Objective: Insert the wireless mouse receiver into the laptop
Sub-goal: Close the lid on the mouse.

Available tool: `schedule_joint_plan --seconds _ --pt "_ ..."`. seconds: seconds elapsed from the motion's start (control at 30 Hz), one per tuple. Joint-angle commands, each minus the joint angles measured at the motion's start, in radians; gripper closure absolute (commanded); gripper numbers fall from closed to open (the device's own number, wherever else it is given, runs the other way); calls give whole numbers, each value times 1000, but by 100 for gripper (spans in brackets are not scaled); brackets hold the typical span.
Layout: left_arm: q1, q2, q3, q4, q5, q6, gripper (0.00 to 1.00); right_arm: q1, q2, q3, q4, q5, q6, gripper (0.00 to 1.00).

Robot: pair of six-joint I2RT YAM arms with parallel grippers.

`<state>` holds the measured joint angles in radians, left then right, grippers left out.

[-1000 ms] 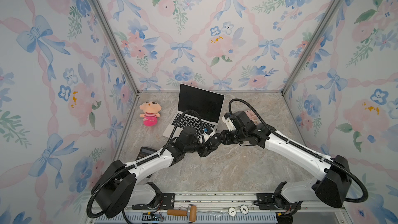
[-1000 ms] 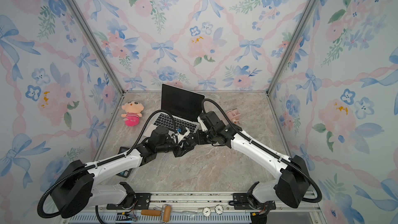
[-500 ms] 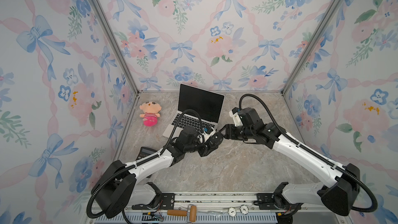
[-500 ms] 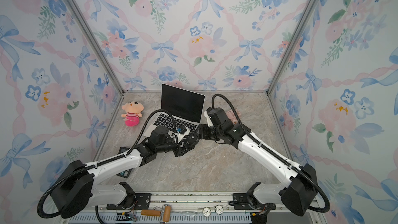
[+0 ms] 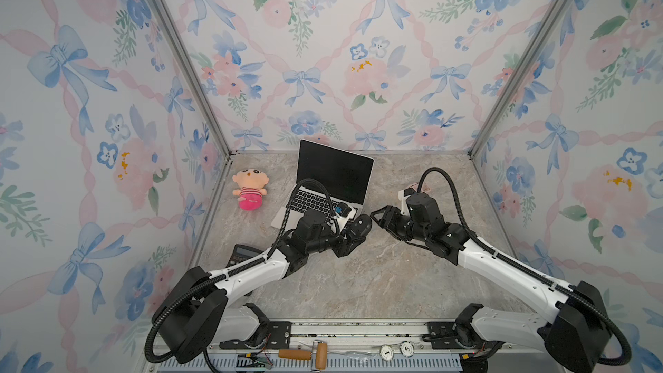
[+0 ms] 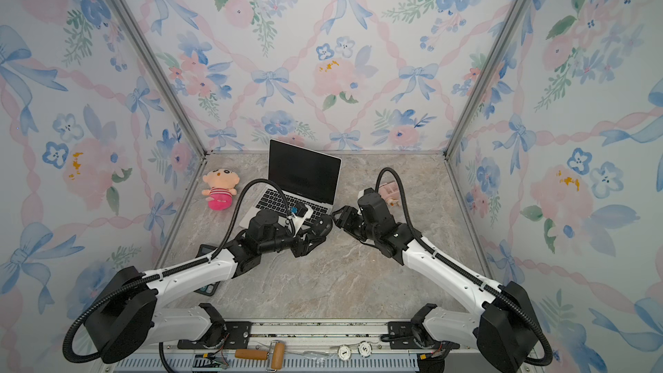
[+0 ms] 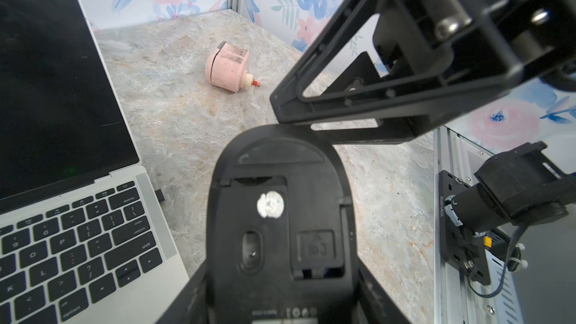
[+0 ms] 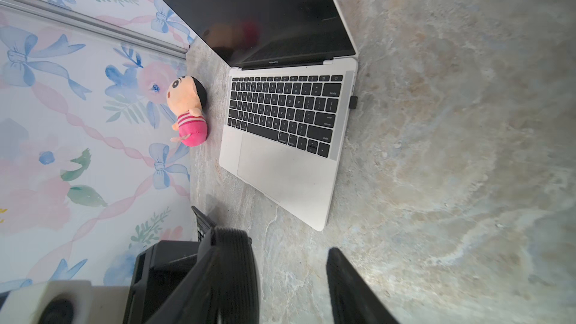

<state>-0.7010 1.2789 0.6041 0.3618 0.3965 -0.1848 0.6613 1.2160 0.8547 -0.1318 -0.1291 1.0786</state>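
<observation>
Receiver [image 8: 353, 102] against laptop [image 8: 280, 179] edge, open tabletop [image 8: 452, 151] beside

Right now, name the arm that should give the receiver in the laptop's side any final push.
Probably right. The right gripper is open and empty, near the laptop edge where the wireless mouse receiver sits. The left gripper is shut on the mouse and would have to set it down first.

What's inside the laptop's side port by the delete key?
A small dark stub, the wireless mouse receiver, sticks out of the laptop at its side edge there. Its plug end is hidden within that edge, so how deep it sits cannot be seen.
</observation>
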Motion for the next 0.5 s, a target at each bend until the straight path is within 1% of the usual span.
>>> schedule_joint_plan --seconds 0.0,0.23,0.47 --pt "-8 -7 -6 54 -7 -43 100 4 17 -14 111 2 53 46" --pt "-10 -11 -6 63 -17 -59 100 31 24 -31 123 8 62 54" --pt "-14 -18 5 73 -40 -82 100 70 38 -54 142 20 83 64"
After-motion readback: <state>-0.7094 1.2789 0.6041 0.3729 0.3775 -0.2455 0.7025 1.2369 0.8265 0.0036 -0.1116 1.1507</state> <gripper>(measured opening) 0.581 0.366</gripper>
